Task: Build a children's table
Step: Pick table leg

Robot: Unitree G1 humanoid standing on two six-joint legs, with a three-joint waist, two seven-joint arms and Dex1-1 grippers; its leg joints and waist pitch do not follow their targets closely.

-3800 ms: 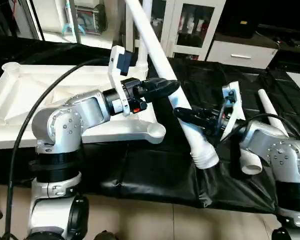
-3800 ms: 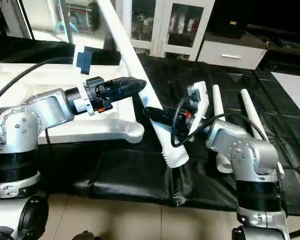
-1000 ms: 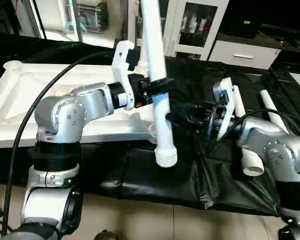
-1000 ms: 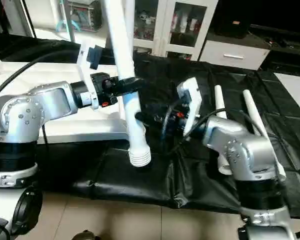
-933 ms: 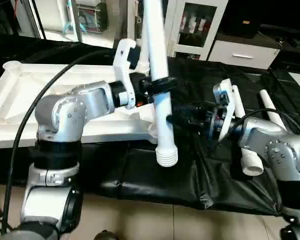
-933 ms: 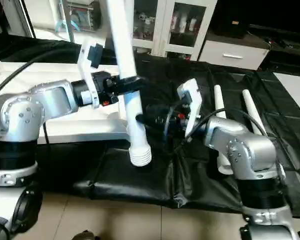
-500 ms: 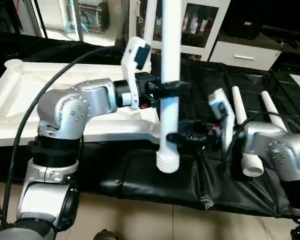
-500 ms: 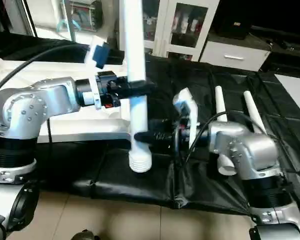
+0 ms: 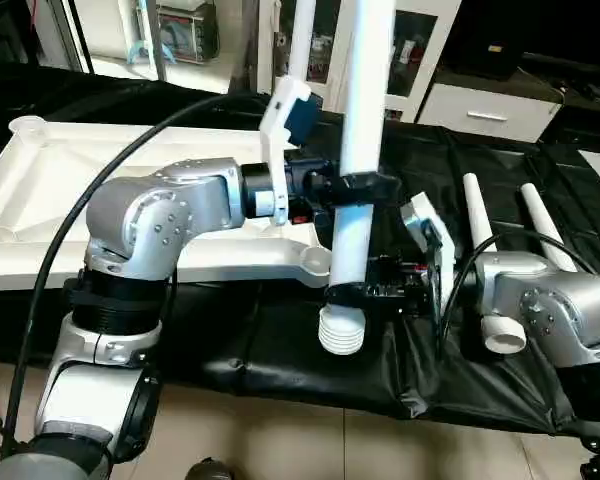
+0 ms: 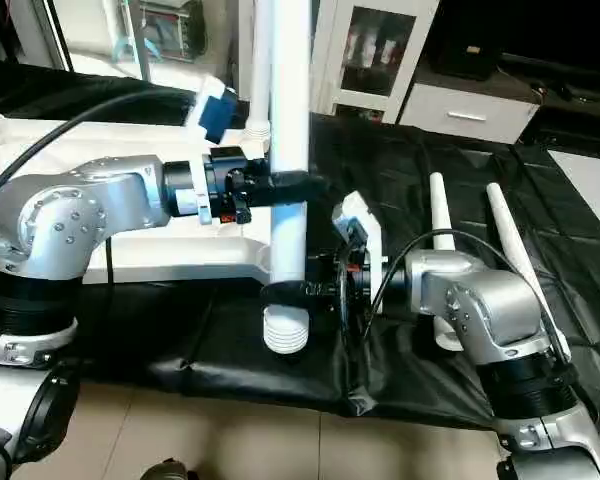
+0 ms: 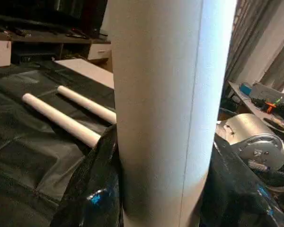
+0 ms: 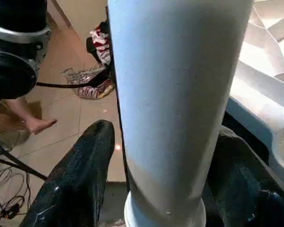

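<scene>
One black-draped table [image 9: 310, 360], tiled floor [image 9: 280, 445]

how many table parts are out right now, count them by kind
tabletop: 1
legs: 4 (held leg in left gripper and right gripper, 1 upright behind it, 2 lying on black mat)
total: 5

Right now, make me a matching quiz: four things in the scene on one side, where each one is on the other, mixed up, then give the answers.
Things
1. upright leg
2. two spare legs
3. tabletop
4. threaded end

Places
A. lying upside down on the robot's left
B. bottom of the held leg, over the black sheet
C. lying flat behind the right arm
D. gripped by both sets of fingers

Pairs: 1-D, 2-C, 3-A, 4-B
</scene>
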